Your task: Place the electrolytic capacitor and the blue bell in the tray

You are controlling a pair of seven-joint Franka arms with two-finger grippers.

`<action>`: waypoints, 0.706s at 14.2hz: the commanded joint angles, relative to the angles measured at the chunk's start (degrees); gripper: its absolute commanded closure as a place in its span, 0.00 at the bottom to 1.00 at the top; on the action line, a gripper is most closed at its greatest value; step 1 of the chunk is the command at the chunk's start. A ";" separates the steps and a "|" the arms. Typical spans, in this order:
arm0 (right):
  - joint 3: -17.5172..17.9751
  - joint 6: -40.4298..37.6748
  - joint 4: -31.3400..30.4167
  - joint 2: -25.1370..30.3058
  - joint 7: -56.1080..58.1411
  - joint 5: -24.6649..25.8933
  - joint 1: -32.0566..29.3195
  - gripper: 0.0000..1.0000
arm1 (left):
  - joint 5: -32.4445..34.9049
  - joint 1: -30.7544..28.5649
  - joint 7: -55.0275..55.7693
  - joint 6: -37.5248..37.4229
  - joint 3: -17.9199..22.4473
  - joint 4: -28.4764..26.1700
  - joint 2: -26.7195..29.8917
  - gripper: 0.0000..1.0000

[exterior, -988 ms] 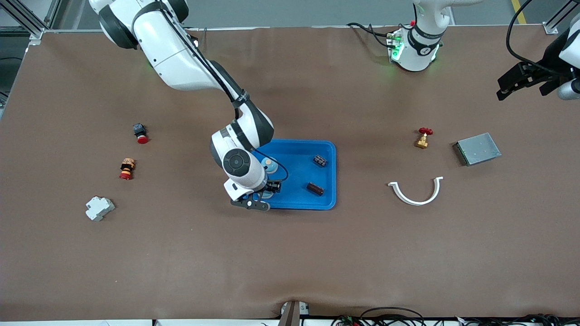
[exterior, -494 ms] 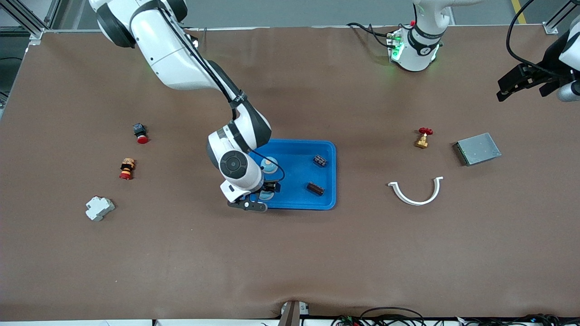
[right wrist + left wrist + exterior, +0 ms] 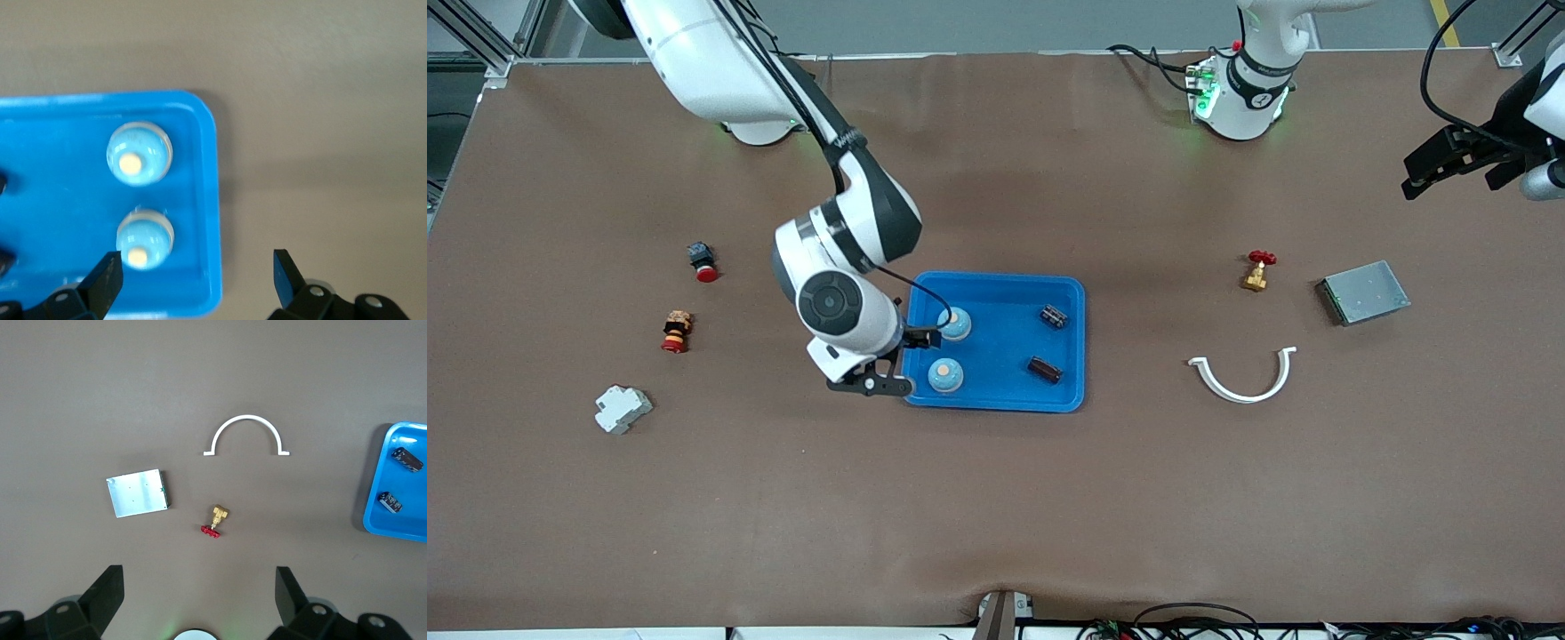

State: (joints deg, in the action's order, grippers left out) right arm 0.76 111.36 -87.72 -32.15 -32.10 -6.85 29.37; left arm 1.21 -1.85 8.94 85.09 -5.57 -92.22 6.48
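right jaws (image 3: 195, 268) open over tray (image 3: 209, 200)

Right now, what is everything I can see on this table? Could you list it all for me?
Tray: 1, bright blue, middle of the table.
Bells: 2, light blue, in the tray at the right arm's end.
Capacitors: 2, dark, in the tray at the left arm's end.
Valve: 1, brass with red handle, toward the left arm's end.
Box: 1, grey metal, beside the valve.
Clip: 1, white, curved, nearer the camera than the valve.
Buttons: 2, red-tipped, toward the right arm's end.
Block: 1, white, nearer the camera than the buttons.
Right hand: open, over the tray's edge.
Left hand: open, waiting over the table's edge.
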 commanded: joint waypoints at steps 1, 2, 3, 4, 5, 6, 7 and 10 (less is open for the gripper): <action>0.21 0.88 -14.55 13.39 1.76 -0.01 -1.85 0.00 | -1.03 -0.44 -1.12 -0.01 0.12 1.08 -0.42 0.00; 0.21 0.62 -17.37 16.82 3.69 0.25 -2.55 0.00 | -0.86 -0.53 -1.12 0.16 0.12 1.08 -0.42 0.00; 0.21 -0.43 -19.49 19.82 5.19 0.43 -3.43 0.00 | -0.85 -0.53 -1.12 0.25 0.12 1.08 -0.42 0.00; 0.21 -1.92 -20.82 22.28 5.72 0.87 -4.48 0.00 | -0.85 -0.44 -1.12 0.25 0.12 1.08 -0.42 0.00; 0.21 -4.28 -21.35 24.74 5.73 1.39 -5.02 0.00 | -0.85 -0.44 -1.12 0.25 0.12 1.08 -0.42 0.00; 0.21 -7.18 -21.36 26.59 5.82 2.44 -5.28 0.00 | -0.85 -0.44 -1.12 0.25 0.12 1.08 -0.42 0.00; 0.21 -9.73 -21.36 28.70 6.25 3.76 -6.24 0.00 | -0.85 -0.35 -1.12 0.25 0.12 1.08 -0.42 0.00; 0.21 -15.90 -21.27 35.20 13.44 4.30 -11.06 0.00 | -0.94 -0.35 -1.12 0.25 0.12 1.08 -0.68 0.00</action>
State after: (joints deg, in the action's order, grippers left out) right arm 0.23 97.17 -106.44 -2.47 -23.02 -3.09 22.33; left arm 1.21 -1.92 8.94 85.32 -5.55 -92.04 6.44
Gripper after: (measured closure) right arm 0.000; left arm 0.000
